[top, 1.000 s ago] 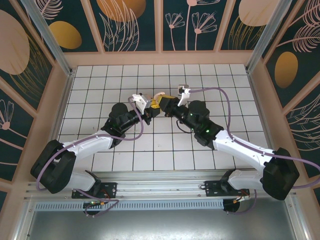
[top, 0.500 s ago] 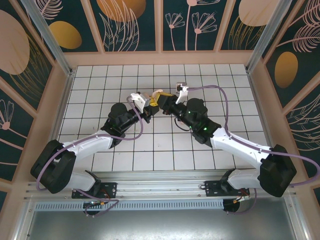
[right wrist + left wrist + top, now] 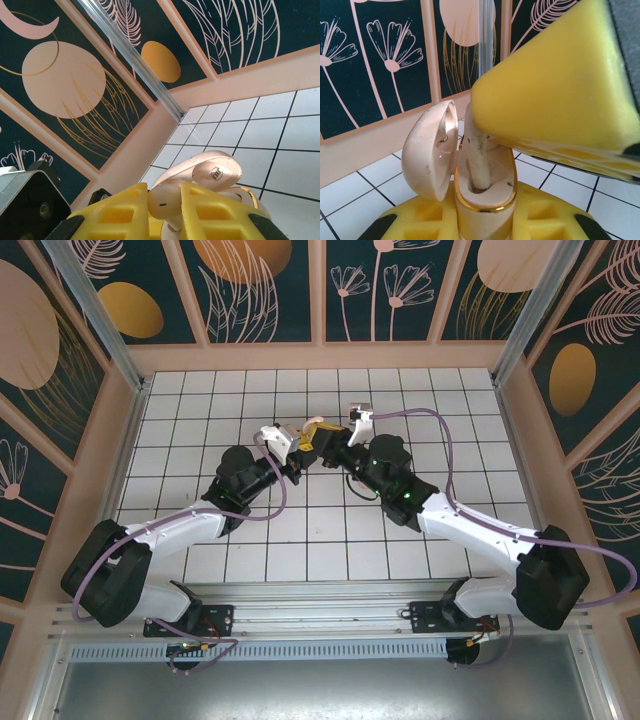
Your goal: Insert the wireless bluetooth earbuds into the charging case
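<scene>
Inspection, both arms, mid-floor. My left gripper (image 3: 303,448) is closed on the charging case (image 3: 495,175), yellow pads clamped against the lower body from either side. The case stands upright above the white tiled floor (image 3: 200,400), clear of it. Its lid (image 3: 427,155) is swung open to one side, and the gold rim of the base faces up.

My right gripper (image 3: 326,445) meets the left tip to tip and pinches one earbud (image 3: 162,201) by its rounded head between the two yellow fingers. The left wrist view shows the earbud's stem reaching down into a socket of the case. I cannot tell whether it is fully seated. Whether the other socket is occupied cannot be determined from these views.
</scene>
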{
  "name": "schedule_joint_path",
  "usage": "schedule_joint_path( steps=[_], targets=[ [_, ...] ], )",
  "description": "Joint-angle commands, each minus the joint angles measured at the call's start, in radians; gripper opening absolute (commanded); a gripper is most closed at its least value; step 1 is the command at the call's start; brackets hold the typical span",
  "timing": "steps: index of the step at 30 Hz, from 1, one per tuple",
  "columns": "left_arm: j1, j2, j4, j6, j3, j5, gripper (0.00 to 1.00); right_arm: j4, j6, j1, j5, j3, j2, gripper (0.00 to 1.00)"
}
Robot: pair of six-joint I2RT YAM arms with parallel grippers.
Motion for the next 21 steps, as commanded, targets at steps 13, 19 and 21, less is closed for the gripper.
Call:
schedule_joint_path(
  steps=[13,19,21],
  targets=[
    [-0.034,-0.040,0.147,0.034,0.039,0.012,0.14,-0.091,0.006,0.046,-0.029,-0.009,0.047,0.18],
    [-0.035,-0.038,0.148,0.034,0.039,0.006,0.14,-0.079,0.019,0.058,-0.044,-0.016,0.047,0.18],
    [-0.035,-0.040,0.148,0.035,0.039,0.004,0.14,-0.093,0.023,0.057,-0.039,-0.021,0.047,0.18]
  ],
)
